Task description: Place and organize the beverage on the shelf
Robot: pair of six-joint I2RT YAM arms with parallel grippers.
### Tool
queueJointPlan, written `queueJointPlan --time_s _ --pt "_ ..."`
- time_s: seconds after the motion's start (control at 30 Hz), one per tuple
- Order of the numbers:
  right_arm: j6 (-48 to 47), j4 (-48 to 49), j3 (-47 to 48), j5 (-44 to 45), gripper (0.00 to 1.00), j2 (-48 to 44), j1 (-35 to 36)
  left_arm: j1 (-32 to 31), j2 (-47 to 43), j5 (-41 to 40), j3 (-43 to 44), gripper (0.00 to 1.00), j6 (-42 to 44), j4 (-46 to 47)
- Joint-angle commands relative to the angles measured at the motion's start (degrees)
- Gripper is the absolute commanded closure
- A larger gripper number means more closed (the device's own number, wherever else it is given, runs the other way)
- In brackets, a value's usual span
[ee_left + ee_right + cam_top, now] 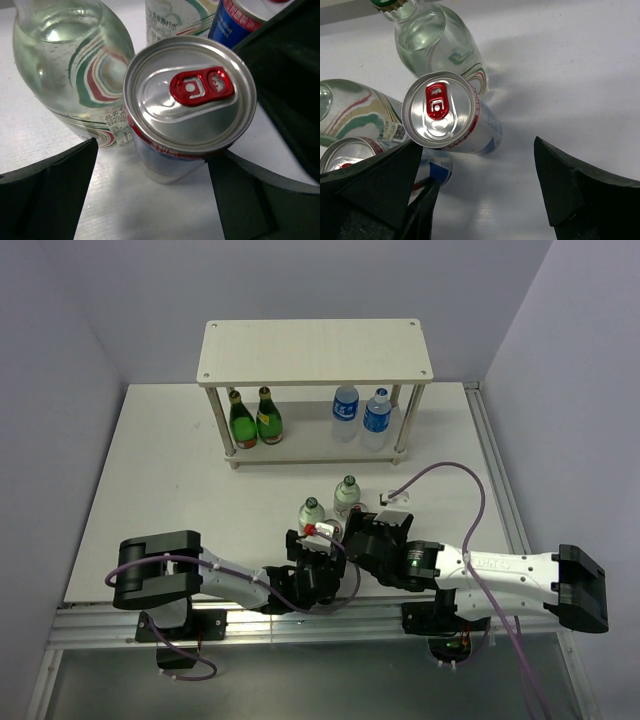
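Note:
The shelf (316,350) stands at the back. Its lower board holds two dark green bottles (254,420) on the left and two blue-capped water bottles (361,415) on the right. Two clear green-capped bottles (311,512) (347,492) stand on the table, close to two blue-silver-red cans. My left gripper (318,543) is open, with one can (190,100) upright between its fingers (50,195). The other can (235,22) is behind it. My right gripper (366,530) is open and empty. That second can (445,112) stands just ahead of its left finger (380,190).
The white table (160,490) has a raised rail along its right edge (492,470). Walls close in at the left, right and back. The shelf's top board is bare. A purple cable (440,472) loops over the right arm.

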Motion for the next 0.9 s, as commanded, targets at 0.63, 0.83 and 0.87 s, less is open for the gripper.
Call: queueJointPlan --time_s 0.63,0.83,0.87 --pt "3.63 14.00 2.92 8.20 0.26 21.61 -0.43 3.37 -0.14 -1.58 -4.52 0.80 0.19 11.68" --pt "4.43 14.97 3.09 8.56 0.86 25.40 -0.51 3.28 -3.21 -2.02 -6.10 1.00 -3.06 7.46" --pt "4.60 15.06 3.01 8.46 0.94 25.49 -0.51 3.10 -3.74 -2.19 -6.19 1.00 -4.02 6.58"
